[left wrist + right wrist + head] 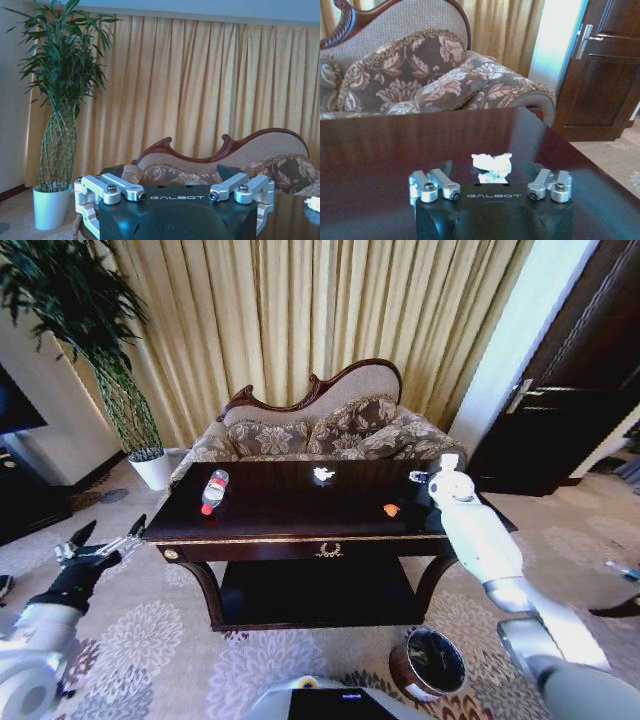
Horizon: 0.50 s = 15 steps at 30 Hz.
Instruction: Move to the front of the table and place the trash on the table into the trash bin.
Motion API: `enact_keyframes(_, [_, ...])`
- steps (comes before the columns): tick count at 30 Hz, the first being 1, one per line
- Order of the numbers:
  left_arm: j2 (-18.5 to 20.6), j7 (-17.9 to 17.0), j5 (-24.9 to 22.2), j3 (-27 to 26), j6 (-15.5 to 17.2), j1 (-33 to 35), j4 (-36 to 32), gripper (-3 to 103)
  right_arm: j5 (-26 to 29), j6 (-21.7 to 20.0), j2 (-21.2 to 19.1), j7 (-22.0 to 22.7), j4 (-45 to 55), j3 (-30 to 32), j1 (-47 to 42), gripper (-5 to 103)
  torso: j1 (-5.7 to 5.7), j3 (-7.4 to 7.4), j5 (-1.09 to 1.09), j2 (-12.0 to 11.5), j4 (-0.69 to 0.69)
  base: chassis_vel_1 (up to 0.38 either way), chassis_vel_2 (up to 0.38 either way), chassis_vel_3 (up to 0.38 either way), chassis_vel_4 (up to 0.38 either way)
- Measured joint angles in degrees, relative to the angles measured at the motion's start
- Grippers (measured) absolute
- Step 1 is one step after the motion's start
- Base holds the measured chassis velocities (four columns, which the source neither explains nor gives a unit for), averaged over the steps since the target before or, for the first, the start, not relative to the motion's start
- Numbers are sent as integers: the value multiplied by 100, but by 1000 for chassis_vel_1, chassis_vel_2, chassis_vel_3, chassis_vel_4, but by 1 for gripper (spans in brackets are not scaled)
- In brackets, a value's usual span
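Right pincer (492,192), spread wide above the tabletop (380,165), has the white crumpled scrap (491,167) just ahead between its fingers.

That dark wooden table (300,510) is super glossy, mirroring the crumpled white papery scrap (492,164) just ahead of the right gripper (491,186), which has a matt black body and bare metal knuckles, with patterned woven sofa cushions (420,75) beyond it.
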Motion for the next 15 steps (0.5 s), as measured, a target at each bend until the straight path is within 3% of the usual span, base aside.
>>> enact_keyframes(15, [16, 96, -169, -79, 2, 4, -48, 100, -157, 139, -52, -37, 10, 24, -157, 21, 0, 0, 0, 0, -1, 0, 0, 0, 0])
